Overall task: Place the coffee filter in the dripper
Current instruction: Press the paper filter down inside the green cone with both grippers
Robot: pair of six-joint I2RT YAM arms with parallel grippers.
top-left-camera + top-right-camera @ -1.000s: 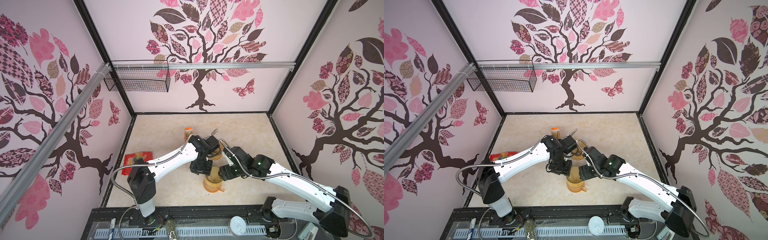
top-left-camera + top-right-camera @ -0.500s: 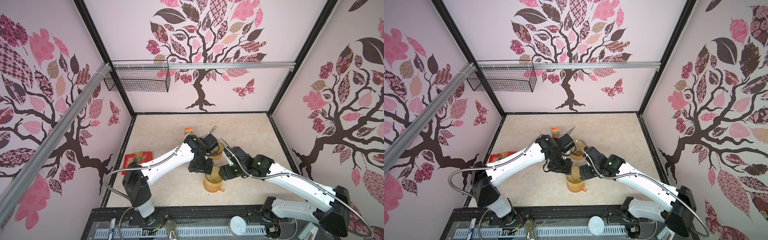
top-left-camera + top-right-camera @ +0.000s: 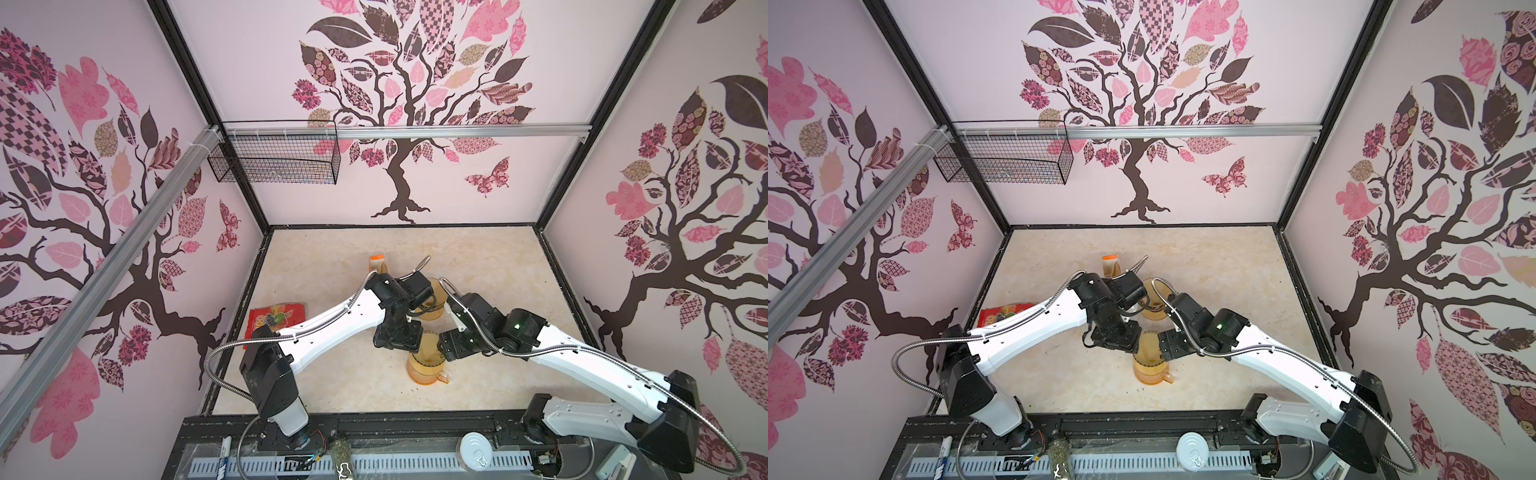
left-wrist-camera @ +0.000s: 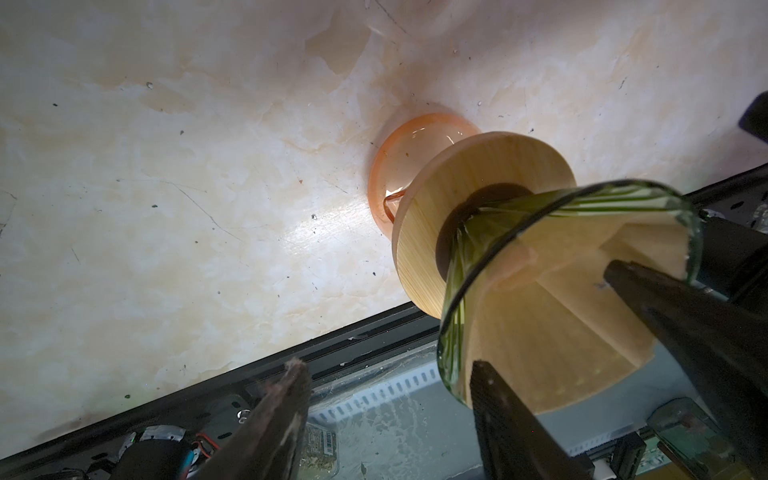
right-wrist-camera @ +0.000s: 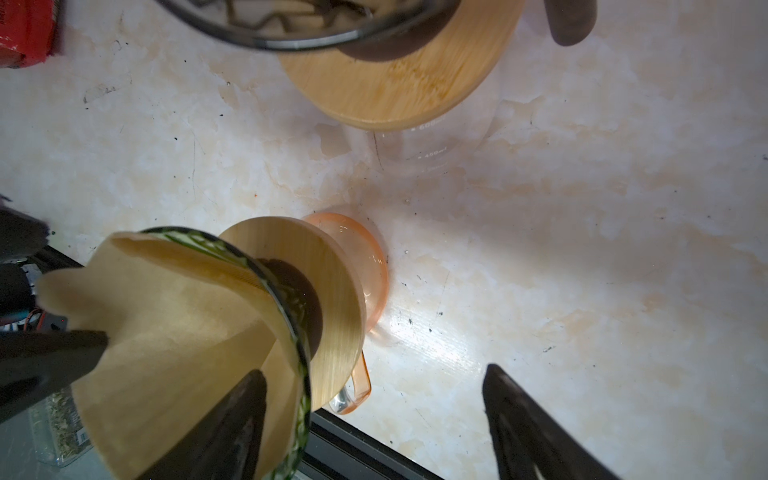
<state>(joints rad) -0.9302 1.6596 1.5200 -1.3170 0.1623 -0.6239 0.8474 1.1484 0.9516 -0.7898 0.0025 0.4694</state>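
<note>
One filter [image 5: 166, 332] is seated in the green glass dripper [image 4: 459, 253]. Its cone axis is held upright, with the tip pointed down and the mouth opened upward. The dripper is stood on one orange cup [image 4: 395, 166] near the front edge of the table [image 4: 166, 208]. One carafe [image 5: 428, 153] with a wooden collar is seen behind it. The left gripper [image 4: 390, 365] and the right gripper [image 5: 374, 370] are both spread wide, with nothing clamped. One finger of each is seen against the filter, but contact cannot be told.

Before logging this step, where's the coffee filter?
In both wrist views the coffee filter sits inside the dripper atop the orange jug, near the front of the table.
</note>
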